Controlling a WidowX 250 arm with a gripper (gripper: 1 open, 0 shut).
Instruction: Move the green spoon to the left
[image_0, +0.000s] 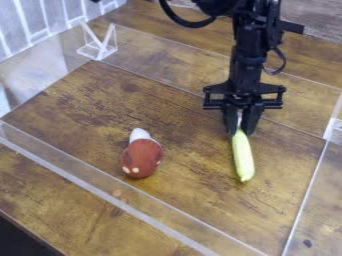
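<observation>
The gripper (241, 124) pointed straight down, its fingers drawn close together around the upper end of the green spoon (242, 155), which lay flat on the wooden table (80, 110). Well off to the spoon's left sat a red-brown rounded object (140, 154) with a white tip.

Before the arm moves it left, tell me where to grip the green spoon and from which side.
Grip the green spoon from straight above, near the far end of its handle, jaws across the narrow width. It lies flat on the wooden table, so only the top and sides are reachable. The gripper already hangs at that end, jaws narrowed; whether it grips yet is unclear.
</observation>
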